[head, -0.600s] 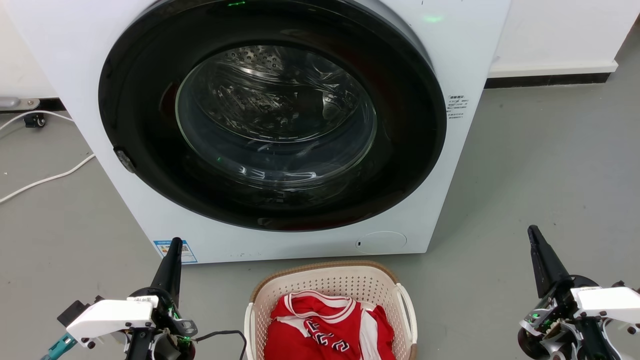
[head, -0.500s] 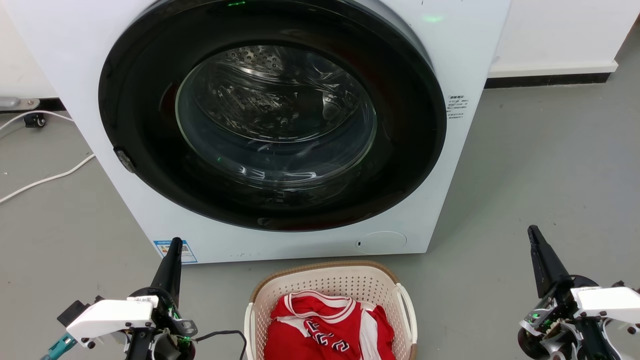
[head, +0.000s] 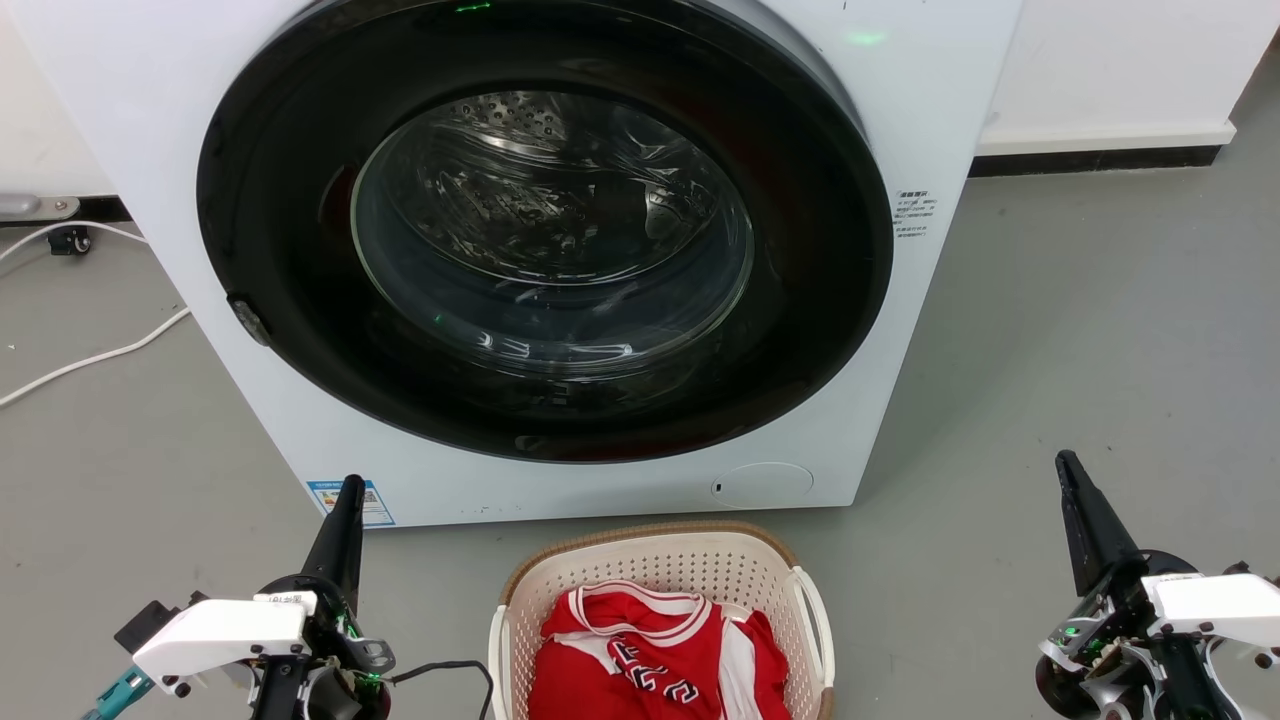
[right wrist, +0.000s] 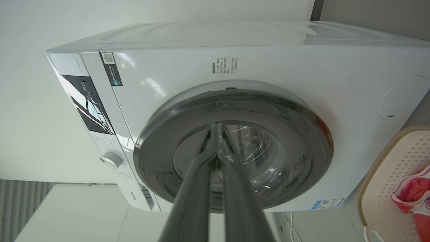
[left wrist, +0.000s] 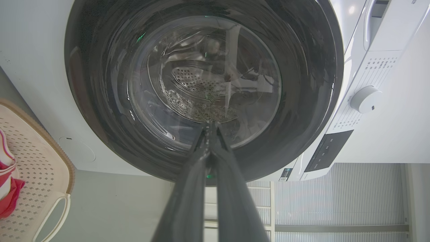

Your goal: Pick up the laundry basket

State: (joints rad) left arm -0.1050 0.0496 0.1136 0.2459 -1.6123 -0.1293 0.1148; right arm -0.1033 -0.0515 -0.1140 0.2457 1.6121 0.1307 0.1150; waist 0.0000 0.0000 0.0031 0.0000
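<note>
Flanking the laundry basket point(head: 655, 533), well apart from it, the left pincer point(head: 349, 492) and right pincer point(head: 1066, 466) pointed toward the washing machine point(head: 900, 110), each closed tight, holding nothing.

The laundry basket point(head: 660, 572) is showing as smooth cream plastic pierced with small holes. Its rim point(head: 640, 530) is looking like brown woven wicker, and its side handle point(head: 815, 610) is shining as plain white plastic. The red and white garment point(head: 650, 665) inside is lying as soft, faintly sheeny cloth. The washing machine point(head: 930, 90) is presenting a smooth white body that is catching soft reflections. Its door ring point(head: 280, 200) is gleaming as glossy dark plastic around clear glass point(head: 560, 250), and behind it the drum point(head: 510, 112) is glinting as perforated metal. The left gripper point(head: 351, 490) and right gripper point(head: 1066, 465) are looking matt and dark. The floor point(head: 1100, 330) is lying grey, smooth and matt
</note>
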